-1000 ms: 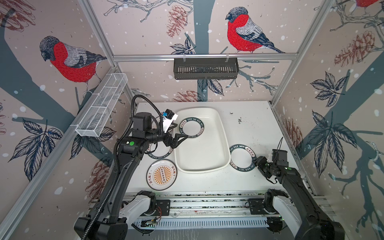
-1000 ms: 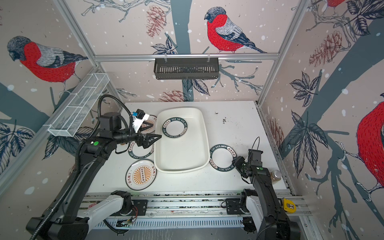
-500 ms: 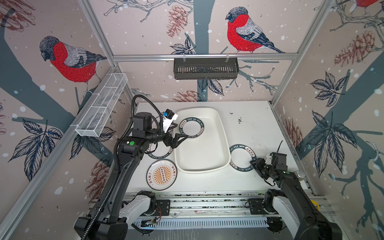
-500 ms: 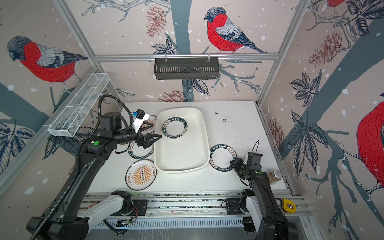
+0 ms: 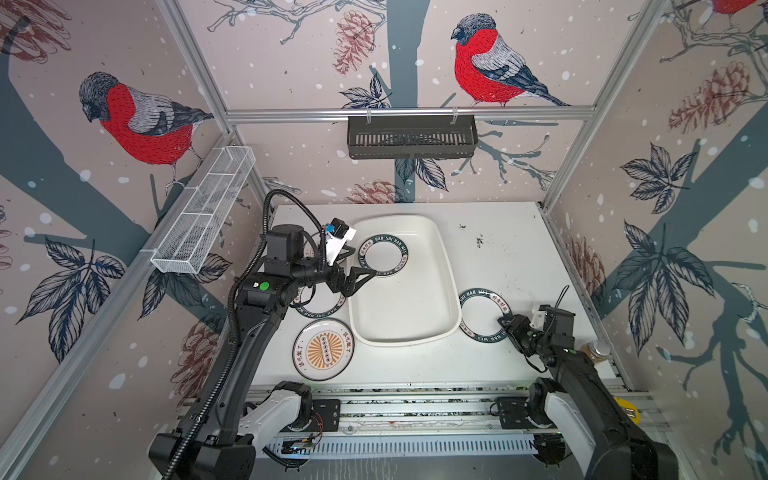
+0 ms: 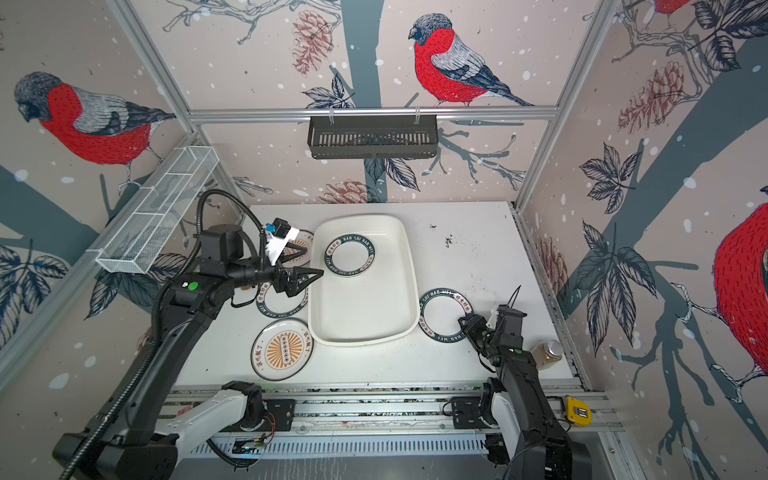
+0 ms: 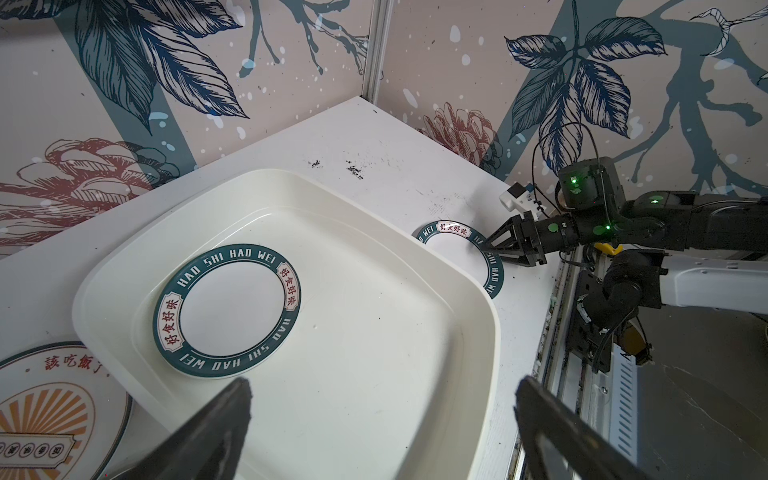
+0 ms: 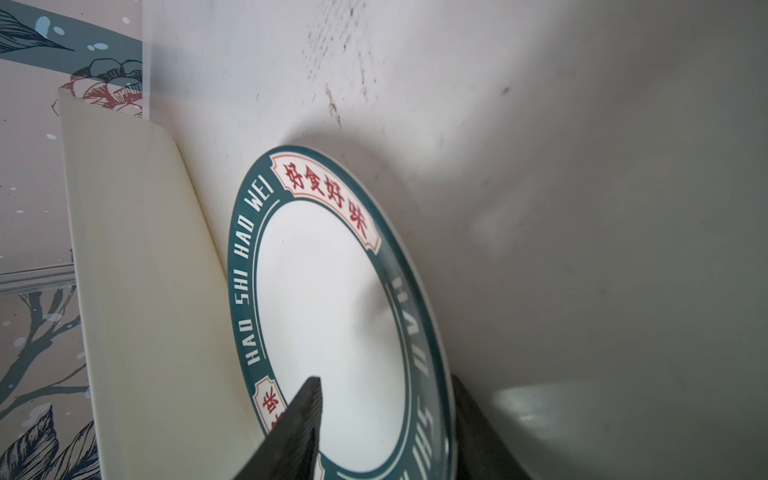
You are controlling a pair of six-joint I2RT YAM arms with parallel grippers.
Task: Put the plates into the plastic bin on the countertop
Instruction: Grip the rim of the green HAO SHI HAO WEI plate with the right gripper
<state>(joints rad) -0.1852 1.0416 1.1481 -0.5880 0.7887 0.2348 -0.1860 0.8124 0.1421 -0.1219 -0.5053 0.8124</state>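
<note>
The white plastic bin [image 5: 444, 266] [image 6: 409, 266] lies mid-countertop [image 5: 507, 249] with one green-rimmed plate [image 5: 383, 255] [image 7: 226, 309] flat inside it. My left gripper [image 5: 363, 283] [image 7: 384, 381] hovers open over the bin's left side, holding nothing. A second green-rimmed plate [image 5: 482, 309] [image 8: 328, 316] lies against the bin's right wall. My right gripper [image 5: 503, 321] [image 8: 384, 378] straddles its near rim, one finger over the plate and one outside, with a gap showing. Left of the bin lie an orange sunburst plate [image 5: 324, 349], a green-rimmed plate [image 5: 320, 307] under my arm and another plate [image 6: 301, 249], partly hidden.
A small bottle [image 5: 594, 351] stands by the right wall, close behind my right arm. A yellow tape measure [image 6: 579, 411] lies on the front rail. The black rack [image 5: 411, 137] hangs on the back wall and the wire basket [image 5: 203, 216] on the left wall.
My right gripper has slid left onto the plate's rim and its jaws have narrowed. The left arm and all plates have stayed put.
</note>
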